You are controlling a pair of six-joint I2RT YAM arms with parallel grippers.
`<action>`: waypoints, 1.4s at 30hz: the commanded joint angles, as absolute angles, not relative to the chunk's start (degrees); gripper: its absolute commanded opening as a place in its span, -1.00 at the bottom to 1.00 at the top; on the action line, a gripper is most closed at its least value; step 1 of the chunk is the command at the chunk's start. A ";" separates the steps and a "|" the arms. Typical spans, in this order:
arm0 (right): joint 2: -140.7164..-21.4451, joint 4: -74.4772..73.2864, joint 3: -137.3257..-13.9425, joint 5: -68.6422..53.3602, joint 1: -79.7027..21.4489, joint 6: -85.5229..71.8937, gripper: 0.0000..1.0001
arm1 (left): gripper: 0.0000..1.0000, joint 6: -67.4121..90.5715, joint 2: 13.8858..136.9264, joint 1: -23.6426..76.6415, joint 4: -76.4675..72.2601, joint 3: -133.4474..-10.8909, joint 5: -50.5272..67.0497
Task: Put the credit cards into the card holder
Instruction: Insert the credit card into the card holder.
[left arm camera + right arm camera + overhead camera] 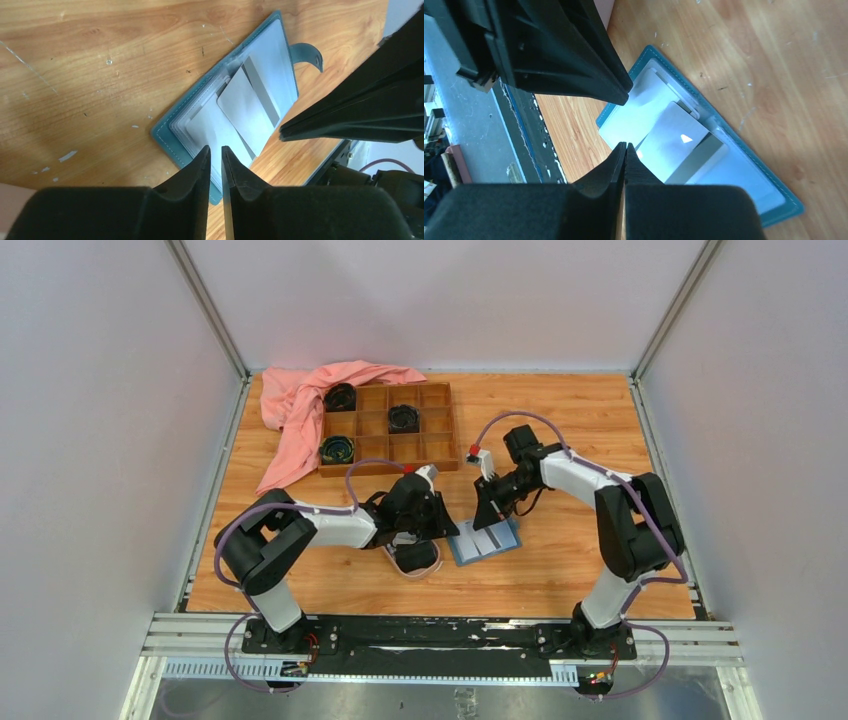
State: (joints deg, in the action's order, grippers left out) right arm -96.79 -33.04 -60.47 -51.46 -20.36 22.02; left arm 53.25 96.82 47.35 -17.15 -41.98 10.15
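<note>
The blue card holder (487,542) lies open on the wood table between my two grippers. It also shows in the left wrist view (167,137) and the right wrist view (781,205). Two pale grey-white credit cards lie across its lighter inside: one (245,107) (674,137) on top and askew, one (212,127) (634,112) beneath. My left gripper (447,530) (215,148) hovers at the holder's left edge, its jaws a narrow slit apart and empty. My right gripper (487,520) (625,145) is shut and empty, its tip over the cards. No yellow or black card shows.
A brown wooden compartment tray (390,466) with dark rolled items stands at the back. A pink cloth (300,410) is draped over its left corner. A pink dish (415,558) sits under my left wrist. The holder's snap tab (307,52) sticks out.
</note>
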 commanded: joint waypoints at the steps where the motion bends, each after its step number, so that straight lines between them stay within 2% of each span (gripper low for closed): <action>1: -98.51 -32.57 -61.09 -47.73 -23.78 18.07 -0.98 | -0.62 49.50 96.49 47.11 -15.60 -41.21 8.15; 8: -99.91 -30.15 -61.11 -41.34 -28.37 14.32 -0.99 | -0.63 48.94 97.15 47.58 -15.64 -43.02 8.02; 18: -101.33 -29.36 -60.74 -36.51 -29.76 11.93 -0.99 | -0.64 49.96 100.89 48.69 -15.65 -44.93 7.42; 42: -97.15 -30.37 -59.83 -21.27 -27.38 13.42 -1.00 | -0.69 49.95 104.24 48.63 -15.61 -43.41 7.25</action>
State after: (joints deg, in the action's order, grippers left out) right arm -98.39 -29.08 -60.45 -25.36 -28.60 11.75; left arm 51.64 101.65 48.21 -20.51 -44.36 8.86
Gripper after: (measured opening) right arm 0.005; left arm 0.156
